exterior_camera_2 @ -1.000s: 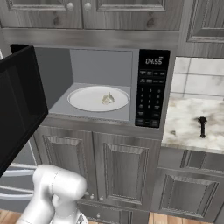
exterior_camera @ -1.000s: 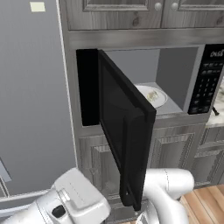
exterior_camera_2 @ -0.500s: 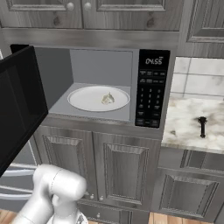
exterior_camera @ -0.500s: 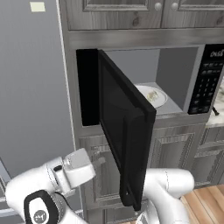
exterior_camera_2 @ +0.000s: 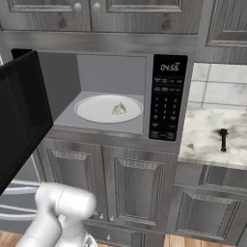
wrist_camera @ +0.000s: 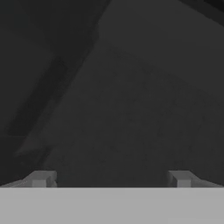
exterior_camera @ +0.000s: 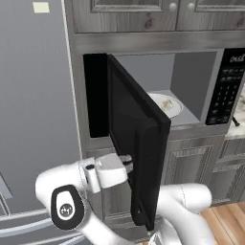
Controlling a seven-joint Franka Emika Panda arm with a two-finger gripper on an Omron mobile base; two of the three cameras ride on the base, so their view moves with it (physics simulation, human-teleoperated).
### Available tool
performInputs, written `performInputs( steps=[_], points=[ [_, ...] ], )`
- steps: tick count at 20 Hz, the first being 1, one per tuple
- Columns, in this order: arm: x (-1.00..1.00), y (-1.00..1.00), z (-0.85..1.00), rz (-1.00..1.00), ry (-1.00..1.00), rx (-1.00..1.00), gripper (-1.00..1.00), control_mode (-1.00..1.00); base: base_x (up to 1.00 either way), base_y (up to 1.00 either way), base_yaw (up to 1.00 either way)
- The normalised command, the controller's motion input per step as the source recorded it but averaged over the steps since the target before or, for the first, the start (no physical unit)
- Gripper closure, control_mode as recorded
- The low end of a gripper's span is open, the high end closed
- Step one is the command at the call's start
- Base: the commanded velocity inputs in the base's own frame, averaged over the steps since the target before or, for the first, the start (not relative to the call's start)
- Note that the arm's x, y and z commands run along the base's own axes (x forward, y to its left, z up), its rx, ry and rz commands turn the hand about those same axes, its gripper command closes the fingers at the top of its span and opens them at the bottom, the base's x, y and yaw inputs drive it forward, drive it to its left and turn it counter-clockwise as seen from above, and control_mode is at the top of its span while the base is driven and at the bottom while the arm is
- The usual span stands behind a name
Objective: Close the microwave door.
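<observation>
The microwave door (exterior_camera: 127, 129) stands swung wide open to the left, edge-on toward me, and its black panel (exterior_camera_2: 21, 116) also fills the left of the right base view. The microwave (exterior_camera_2: 166, 96) shows its grey cavity and keypad strip (exterior_camera: 225, 86). A white plate with a bit of food (exterior_camera_2: 108, 108) lies inside. My gripper (exterior_camera: 127, 162) is low on the left side of the door, pressed up close to its outer face. In the hand view the gripper (wrist_camera: 111, 178) is open, its fingertips (wrist_camera: 41, 178) wide apart, facing a dark flat surface at close range.
The tall grey fridge (exterior_camera: 33, 95) stands just left of the door. Grey cabinet doors (exterior_camera_2: 140, 193) run below the microwave and above it. A marble counter (exterior_camera_2: 207, 144) with a small black object (exterior_camera_2: 223, 139) lies to the right.
My hand has risen from the bottom of the left base view and swung right, up to the outer face of the door. The door has not moved.
</observation>
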Motion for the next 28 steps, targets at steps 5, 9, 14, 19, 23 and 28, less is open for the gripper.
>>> performInputs(
  steps=[5, 9, 14, 19, 23, 28],
  points=[
    [-0.08, -1.00, 0.04, 0.00, 0.00, 0.03, -1.00, -1.00, 0.00, 0.00, 0.00],
    [0.00, -1.00, 0.07, 0.00, 0.00, 0.02, -1.00, -1.00, 0.00, 0.00, 0.00],
    [0.52, -1.00, 0.01, 0.01, 0.02, 0.00, -1.00, -1.00, 0.00, 0.00, 0.00],
    [0.92, -0.96, 0.00, 0.08, 0.09, 0.00, -1.00, -1.00, 0.00, 0.00, 0.00],
    [0.91, -0.80, 0.00, 0.10, 0.14, 0.00, -1.00, -1.00, 0.00, 0.00, 0.00],
    [0.96, -0.75, 0.00, 0.12, 0.16, 0.00, -1.00, -1.00, 0.00, 0.00, 0.00]
  ],
)
